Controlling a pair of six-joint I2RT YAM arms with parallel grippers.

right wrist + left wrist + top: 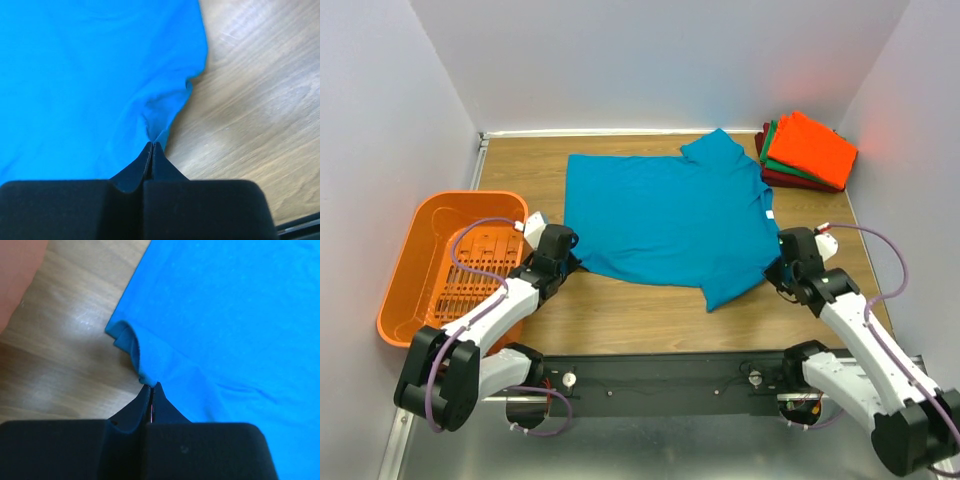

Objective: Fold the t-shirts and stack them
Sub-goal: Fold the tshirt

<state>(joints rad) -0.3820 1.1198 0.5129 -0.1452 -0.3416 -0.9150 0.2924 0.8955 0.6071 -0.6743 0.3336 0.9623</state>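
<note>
A teal-blue t-shirt (665, 220) lies spread on the wooden table, with its white neck label (770, 215) at the right edge. My left gripper (568, 262) is shut on the shirt's near-left edge; in the left wrist view the jaws (151, 386) pinch a bunched hem of the shirt (225, 325). My right gripper (780, 268) is shut on the shirt's near-right edge; in the right wrist view the closed tips (151, 145) pinch a fold of the cloth (85, 75). A folded stack of orange, green and dark red shirts (807, 150) sits at the far right corner.
An orange plastic slotted basket (445, 265) stands at the left edge of the table, close to my left arm. White walls enclose the table on three sides. Bare wood (640, 315) lies between the shirt and the arm bases.
</note>
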